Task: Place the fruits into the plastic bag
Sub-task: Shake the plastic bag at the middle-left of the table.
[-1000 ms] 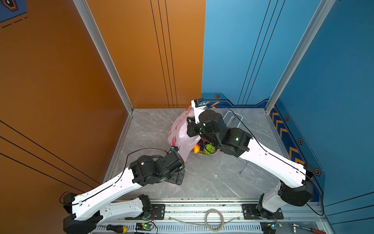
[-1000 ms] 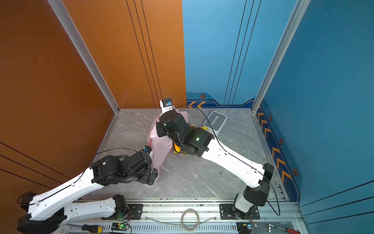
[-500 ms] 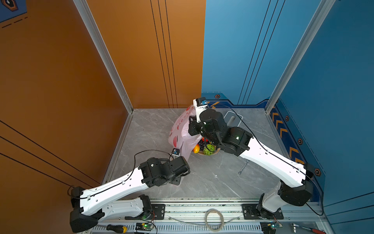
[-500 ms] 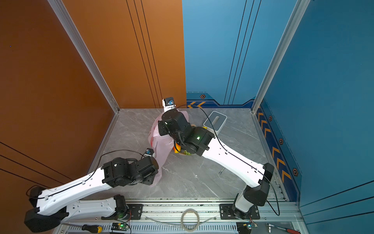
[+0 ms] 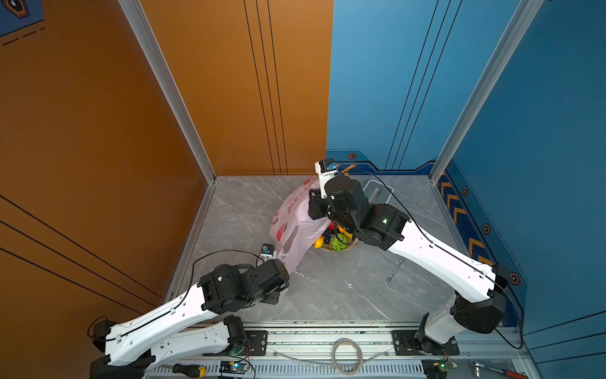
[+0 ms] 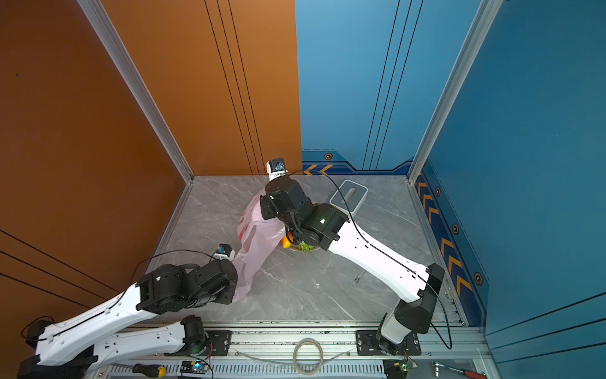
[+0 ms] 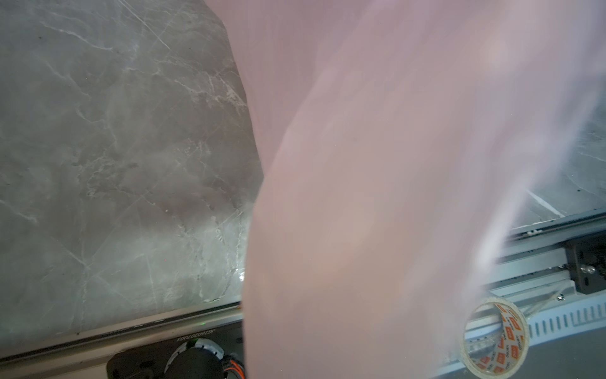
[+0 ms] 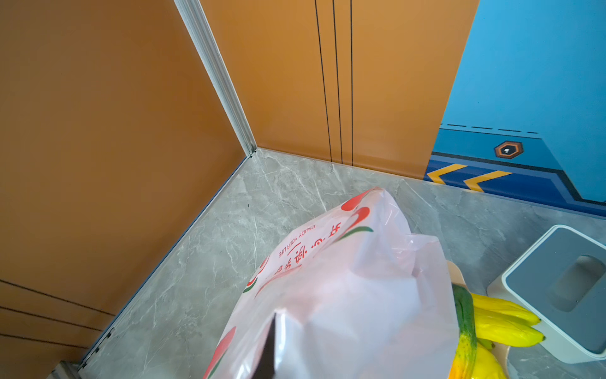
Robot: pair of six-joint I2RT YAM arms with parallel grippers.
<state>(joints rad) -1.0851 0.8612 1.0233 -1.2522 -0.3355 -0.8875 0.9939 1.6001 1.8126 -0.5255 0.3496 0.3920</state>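
the plastic bag (image 5: 293, 229) sits mid-frame in both top views, a pale pink film slung between the two arms, its upper end raised and its lower end trailing toward the bottom left; no fruit shows inside it. the fruits are all outside it, heaped on the beige plate (image 5: 353, 243) just right of the bag – a green bumpy fruit (image 5: 337, 242) and an orange-yellow one (image 5: 318, 242) from above, yellow bananas (image 8: 505, 323) and a green-orange papaya (image 8: 464, 311) at the lower right of the right wrist view. the right gripper (image 8: 271, 344) is closed on the bag's upper film, one dark finger showing through it; the left gripper (image 5: 278, 288) is closed too, apparently pinching the lower end, though its jaws are hidden and the film blankets the left wrist view. so the step in hand looks like opening the bag – the next move likely calls for drawing the two grips apart to form a mouth beside the plate. a white-grey box (image 8: 557, 295) stands just beyond the bananas.
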